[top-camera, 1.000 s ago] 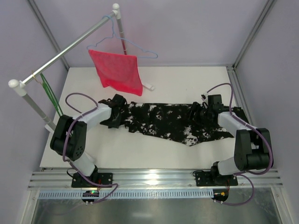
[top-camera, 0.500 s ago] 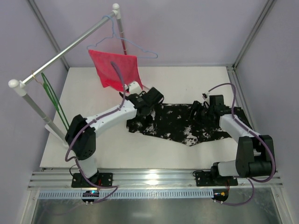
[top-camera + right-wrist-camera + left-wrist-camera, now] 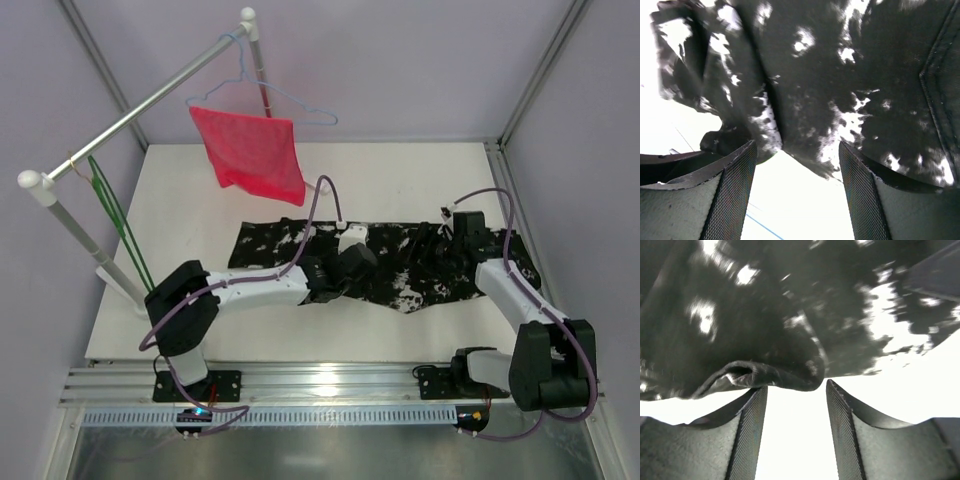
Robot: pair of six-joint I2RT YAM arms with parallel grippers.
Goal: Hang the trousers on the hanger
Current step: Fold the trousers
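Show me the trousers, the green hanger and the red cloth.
trousers (image 3: 270,245), top view, mottled left end.
green hanger (image 3: 118,222), top view, slanted side wire.
red cloth (image 3: 255,150), top view, middle of the mesh.

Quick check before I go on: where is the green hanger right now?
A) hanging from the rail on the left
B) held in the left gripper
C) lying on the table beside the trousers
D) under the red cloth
A: the green hanger hangs from the rail at the left, apart from the trousers lying on the table, and the left gripper is open with only fabric in front of it.
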